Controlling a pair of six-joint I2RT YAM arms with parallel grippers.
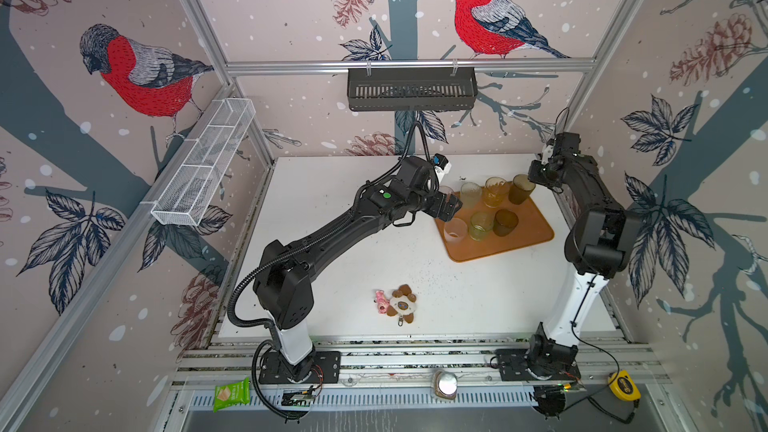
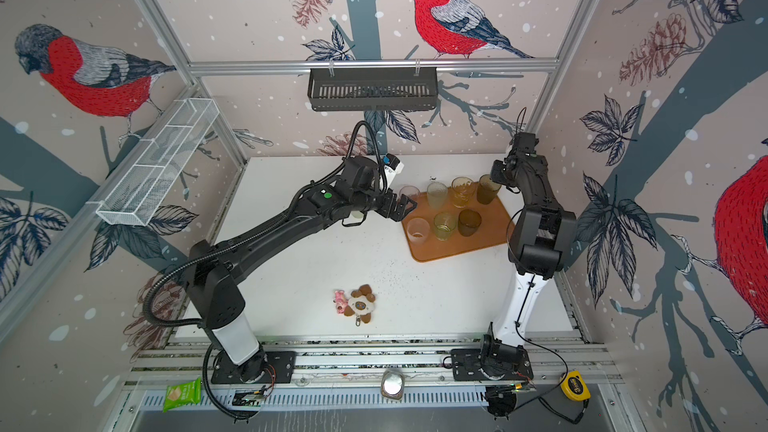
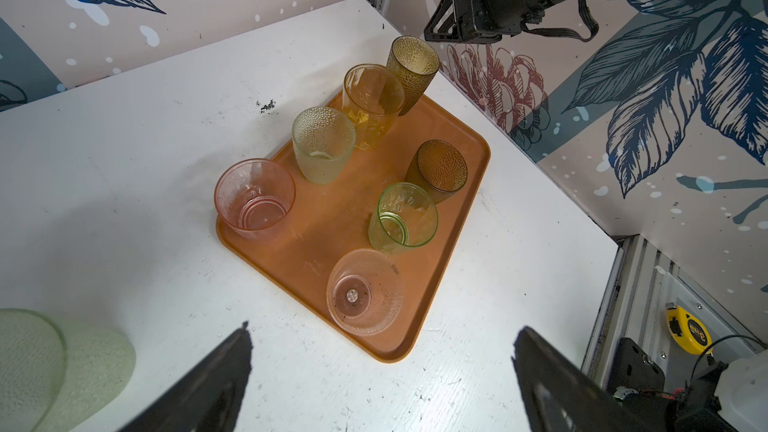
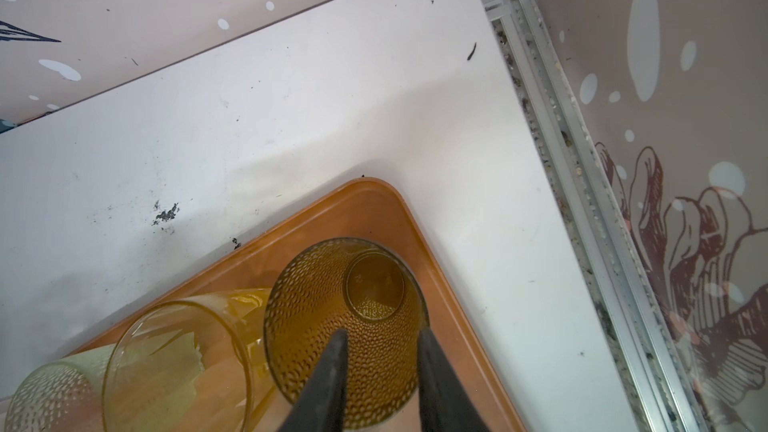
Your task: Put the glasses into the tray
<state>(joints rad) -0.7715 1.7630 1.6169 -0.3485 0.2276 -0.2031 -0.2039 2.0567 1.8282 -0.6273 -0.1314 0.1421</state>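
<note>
Standing beneath the right gripper (image 4: 381, 333): dimpled amber glass (image 4: 307, 305).

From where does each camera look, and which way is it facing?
Both top views: high over the front edge, looking down at the white table and the flat orange-brown rectangular tray; both arms show.
Left wrist: above the table, facing the tray; the open left gripper shows, and the right gripper beyond.
Right wrist: looking steeply down at the tall dimpled amber-brown tumbler on the tray's back right corner; its own fingers show.
Shared: every view shows that tumbler.
</note>
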